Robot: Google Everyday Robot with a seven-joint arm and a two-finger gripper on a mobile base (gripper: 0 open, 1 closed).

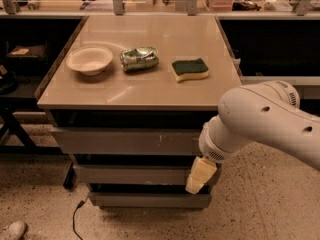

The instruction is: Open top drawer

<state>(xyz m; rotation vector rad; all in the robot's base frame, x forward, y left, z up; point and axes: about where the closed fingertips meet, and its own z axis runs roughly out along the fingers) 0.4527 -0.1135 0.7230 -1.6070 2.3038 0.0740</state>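
Observation:
The top drawer (125, 141) is the widest grey front just under the tabletop, with small pale scratches right of centre. It stands slightly out from the cabinet, with a dark gap above it. My gripper (200, 176) hangs from the white arm (265, 119) at the drawer stack's right side, in front of the middle drawer (132, 175) and below the top drawer's right end. Its pale fingers (201, 173) show, pointing down.
On the tabletop (150, 91) lie a white bowl (90, 60), a crushed green can (139, 58) and a green-and-yellow sponge (189, 69). A bottom drawer (147, 200) sits lowest. A cable (76, 219) and a shoe (12, 230) lie on the speckled floor.

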